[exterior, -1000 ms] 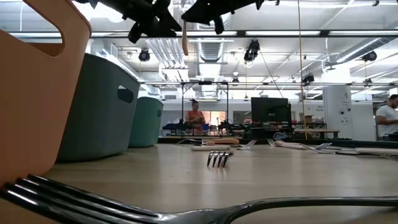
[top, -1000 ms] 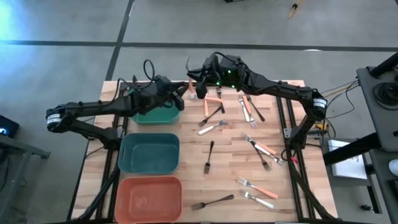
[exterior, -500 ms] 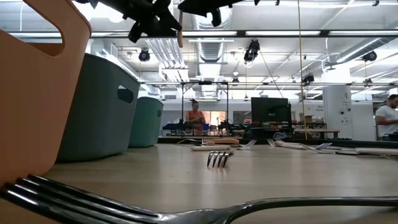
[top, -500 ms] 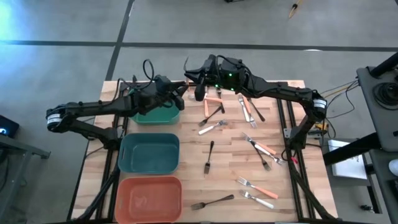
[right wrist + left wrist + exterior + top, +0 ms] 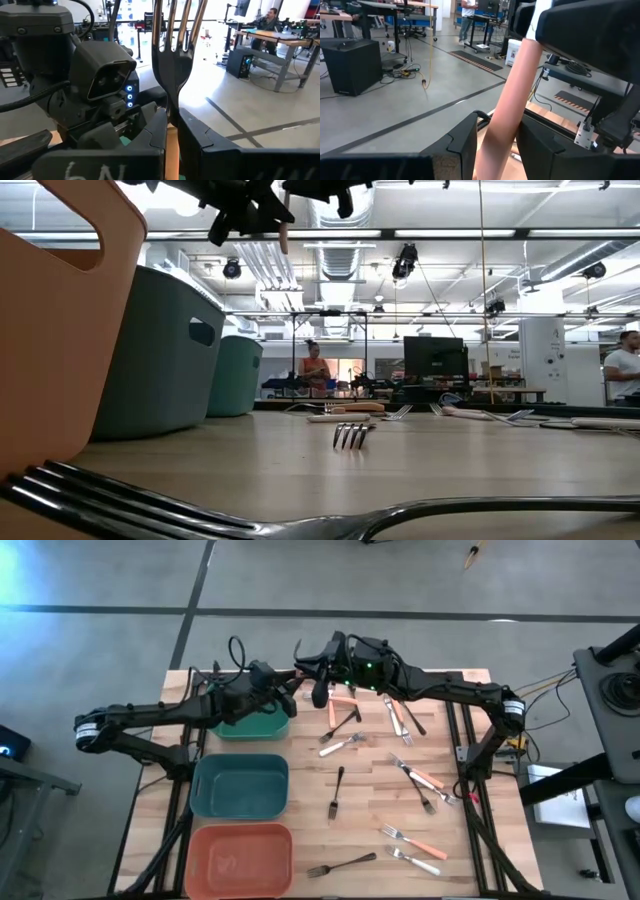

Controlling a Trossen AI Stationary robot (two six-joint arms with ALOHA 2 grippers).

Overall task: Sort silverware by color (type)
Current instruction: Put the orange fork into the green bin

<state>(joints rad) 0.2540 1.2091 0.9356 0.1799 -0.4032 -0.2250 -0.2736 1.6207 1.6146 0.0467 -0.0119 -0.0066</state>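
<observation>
- Right claw (image 5: 312,690) is clamping an orange-handled fork (image 5: 172,55) in the air beside the green bin (image 5: 252,725), handle hanging between the left claw (image 5: 291,695)'s parted fingers (image 5: 465,145).
- Other forks (image 5: 420,780) are lying across the surface (image 5: 370,810).

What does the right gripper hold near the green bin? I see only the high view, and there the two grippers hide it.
Observer: An orange-pink-handled fork. The right gripper is shut on it where the metal meets the handle.
Operator: Does the left gripper hold it as well?
Observer: Not clearly. In the left wrist view the handle stands between the open fingers of the left gripper, close to both; I cannot tell if they touch it.
Operator: How does the fork stand?
Observer: Upright, tines up and handle hanging down, high above the table in the low view.
</observation>
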